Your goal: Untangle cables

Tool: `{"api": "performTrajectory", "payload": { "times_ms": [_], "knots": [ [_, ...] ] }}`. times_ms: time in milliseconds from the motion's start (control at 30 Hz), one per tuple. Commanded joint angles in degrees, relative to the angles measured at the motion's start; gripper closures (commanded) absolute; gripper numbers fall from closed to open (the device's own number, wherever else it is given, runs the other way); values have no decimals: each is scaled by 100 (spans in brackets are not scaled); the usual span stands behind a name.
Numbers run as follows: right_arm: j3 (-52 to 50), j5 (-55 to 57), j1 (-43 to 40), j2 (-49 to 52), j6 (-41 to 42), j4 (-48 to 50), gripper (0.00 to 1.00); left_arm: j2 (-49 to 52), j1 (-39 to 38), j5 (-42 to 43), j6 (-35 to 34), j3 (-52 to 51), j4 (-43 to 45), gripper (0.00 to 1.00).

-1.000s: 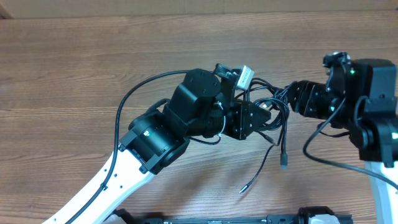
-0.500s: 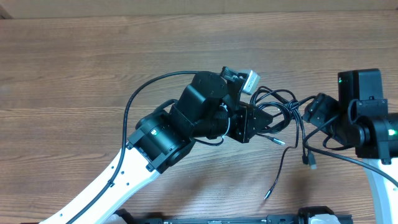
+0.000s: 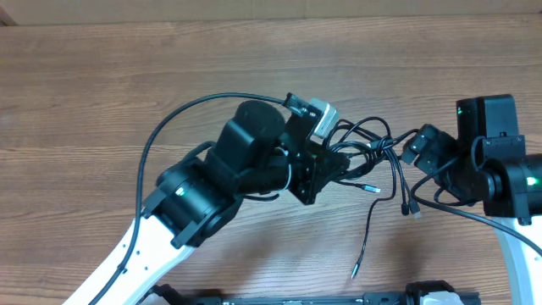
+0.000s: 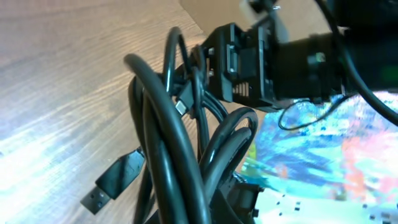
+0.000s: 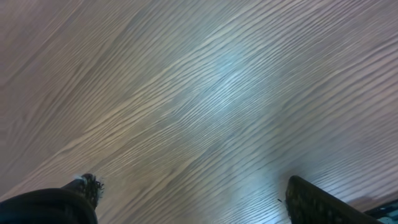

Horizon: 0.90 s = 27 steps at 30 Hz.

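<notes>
Overhead, the wood-grain table (image 3: pixel 127 68) fills nearly the whole view, with a tan strip (image 3: pixel 339 7) along its far edge. The left gripper (image 3: pixel 337 163) has its fingers pressed together on the cables (image 3: pixel 373 146), which bunch just off its tips and trail plug ends (image 3: pixel 354 273) across the boards. The right gripper (image 5: pixel 189 186) holds its fingers (image 5: pixel 56 202) spread wide over pale, glossy grain, just beside the bunch.

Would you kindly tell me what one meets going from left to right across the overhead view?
Left arm → left gripper → the cables, bunched at it with loose plug ends trailing toward the near edge → right gripper, open → right arm.
</notes>
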Motion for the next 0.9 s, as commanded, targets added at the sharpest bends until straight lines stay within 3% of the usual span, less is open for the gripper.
{"api": "performTrajectory", "payload": {
  "times_ms": [0, 33, 67, 133, 200, 367, 567, 867],
  "knots": [
    [66, 717, -216, 90, 219, 87, 26, -649, 133, 138, 579, 90, -39, 96],
    [66, 584, -216, 90, 125, 131, 33, -649, 133, 138, 579, 90, -39, 96],
    [66, -103, -216, 87, -444, 358, 52, -647, 133, 138, 577, 90, -39, 96],
    [66, -918, -216, 87, -1102, 595, 70, -647, 133, 140, 579, 90, -46, 96],
    [66, -1180, -216, 87, -1250, 706, 96, -649, 133, 140, 577, 90, -37, 96],
    [66, -1486, -212, 74, -1808, 708, 96, -647, 133, -81, 546, 90, -39, 96],
    [66, -3329, -210, -210, -3477, 927, 96, -603, 133, -662, -122, 90, 4, 96],
    [66, -4485, -212, -953, -3965, 1075, 96, -116, 133, -660, -951, 90, 144, 96]
  ]
}}
